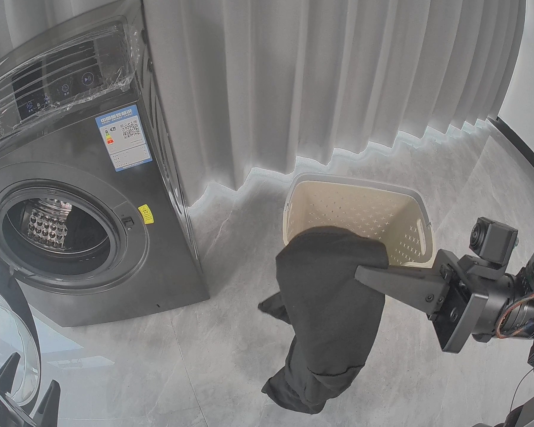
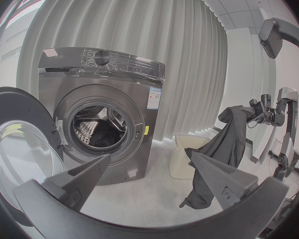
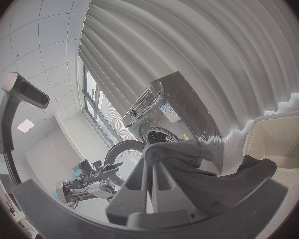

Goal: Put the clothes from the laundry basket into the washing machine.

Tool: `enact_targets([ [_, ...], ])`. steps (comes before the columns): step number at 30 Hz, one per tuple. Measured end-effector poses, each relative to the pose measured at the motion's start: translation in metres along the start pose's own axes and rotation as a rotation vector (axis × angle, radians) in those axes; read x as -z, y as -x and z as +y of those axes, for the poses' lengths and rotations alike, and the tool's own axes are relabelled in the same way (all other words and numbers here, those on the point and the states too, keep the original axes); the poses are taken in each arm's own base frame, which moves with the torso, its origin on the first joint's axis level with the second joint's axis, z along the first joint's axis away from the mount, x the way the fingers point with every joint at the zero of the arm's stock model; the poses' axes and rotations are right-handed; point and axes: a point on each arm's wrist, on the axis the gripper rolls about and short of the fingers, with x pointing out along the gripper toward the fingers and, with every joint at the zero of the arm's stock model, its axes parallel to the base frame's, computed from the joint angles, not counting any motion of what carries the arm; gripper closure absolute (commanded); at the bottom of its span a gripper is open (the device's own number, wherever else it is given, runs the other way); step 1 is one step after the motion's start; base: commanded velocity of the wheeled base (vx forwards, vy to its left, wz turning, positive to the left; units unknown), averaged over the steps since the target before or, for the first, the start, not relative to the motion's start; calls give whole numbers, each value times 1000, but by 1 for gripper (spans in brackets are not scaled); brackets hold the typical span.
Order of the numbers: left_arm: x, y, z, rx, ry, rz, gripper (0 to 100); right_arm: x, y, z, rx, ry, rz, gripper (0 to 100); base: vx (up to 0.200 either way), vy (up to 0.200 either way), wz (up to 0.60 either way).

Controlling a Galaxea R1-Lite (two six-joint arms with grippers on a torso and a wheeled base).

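— What is the biggest thing here?
— The white curtain (image 1: 338, 60). It hangs along the back edge of the grey stone floor (image 1: 219, 357).
— And the washing machine (image 1: 89, 149)?
— It stands at the floor's left side, right by the curtain. Its round door (image 2: 13, 143) is swung wide open. Some dark clothes (image 2: 101, 138) lie in the drum (image 1: 47, 226).
— Where is the laundry basket (image 1: 350, 180)?
— On the floor by the curtain's hem, well apart from the machine, with bare floor between them.
— Where is the dark cloth (image 1: 326, 309)?
— It hangs from the right gripper (image 1: 362, 273), in front of the basket. The fingers are pressed together, pinching its top.
— And the left gripper (image 2: 150, 156)?
— Low, near the door, fingers spread, holding nothing.
— Any writing?
— A blue-and-white sticker (image 1: 123, 136) and a small yellow sticker (image 1: 146, 213) on the machine's front. The words are too small to read.
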Motion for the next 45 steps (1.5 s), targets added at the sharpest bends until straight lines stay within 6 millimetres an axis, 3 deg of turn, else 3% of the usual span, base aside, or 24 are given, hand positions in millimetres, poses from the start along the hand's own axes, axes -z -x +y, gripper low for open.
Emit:
enact_targets([
  [15, 0, 0, 0, 0, 0, 0, 0, -12, -4, -6, 10, 28, -44, 100, 0, 0, 0],
  [27, 0, 0, 0, 0, 1, 0, 0, -8, -8, -12, 19, 60, -37, 100, 0, 0, 600],
  [34, 0, 0, 0, 1, 1, 0, 0, -2, -10, -11, 12, 52, -12, 100, 0, 0, 0],
  [40, 0, 0, 0, 0, -1, 0, 0, 1, -16, -12, 2, 50, -5, 100, 0, 0, 0],
  [45, 0, 0, 0, 0, -1, 0, 0, -8, -28, -4, -71, 89, -77, 100, 0, 0, 0],
])
